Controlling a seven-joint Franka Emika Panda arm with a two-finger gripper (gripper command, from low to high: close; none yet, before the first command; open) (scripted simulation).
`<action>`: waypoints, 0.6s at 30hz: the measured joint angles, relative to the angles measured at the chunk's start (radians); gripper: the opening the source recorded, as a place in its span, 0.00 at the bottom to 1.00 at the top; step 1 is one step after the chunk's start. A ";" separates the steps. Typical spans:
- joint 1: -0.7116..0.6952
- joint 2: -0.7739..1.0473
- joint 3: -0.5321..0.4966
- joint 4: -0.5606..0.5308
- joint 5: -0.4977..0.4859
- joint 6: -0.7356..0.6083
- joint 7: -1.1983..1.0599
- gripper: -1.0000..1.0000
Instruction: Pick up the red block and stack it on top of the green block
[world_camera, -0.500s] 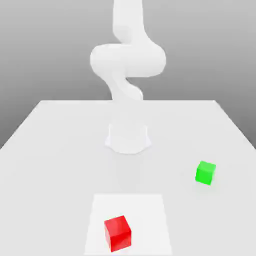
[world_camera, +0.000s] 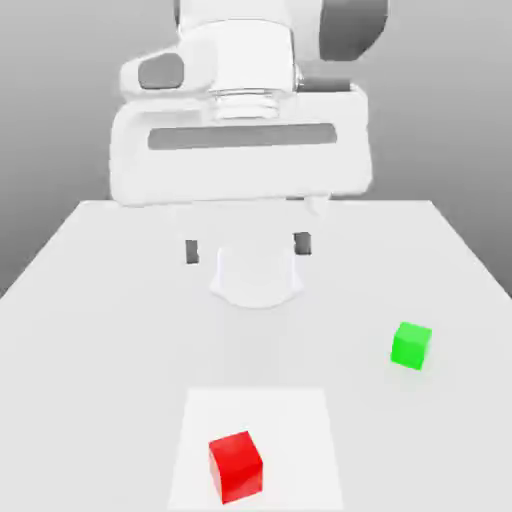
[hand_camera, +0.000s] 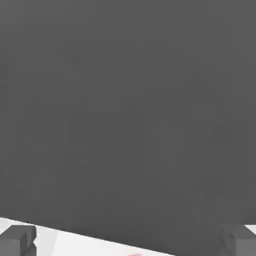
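Tool (world_camera: 247, 249) hangs wide open and empty, high over the tabletop (world_camera: 100, 300); lower it nearer, straddling the red block (world_camera: 236, 466), before heading for the green block (world_camera: 411, 345)

A big white arm (world_camera: 240, 60) with smooth round parts is seen. Grey patches and a long grey stripe are painted on its boxy hand. Two small dark grey fingers (world_camera: 192, 252) are fitted to the tool (world_camera: 247, 248).
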 joint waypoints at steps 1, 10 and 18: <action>0.001 0.036 -0.002 -0.008 0.004 0.015 -0.019 0.50; -0.017 0.358 0.000 -0.070 -0.004 0.164 -0.144 0.50; -0.046 0.522 0.037 -0.049 0.037 0.295 -0.180 0.00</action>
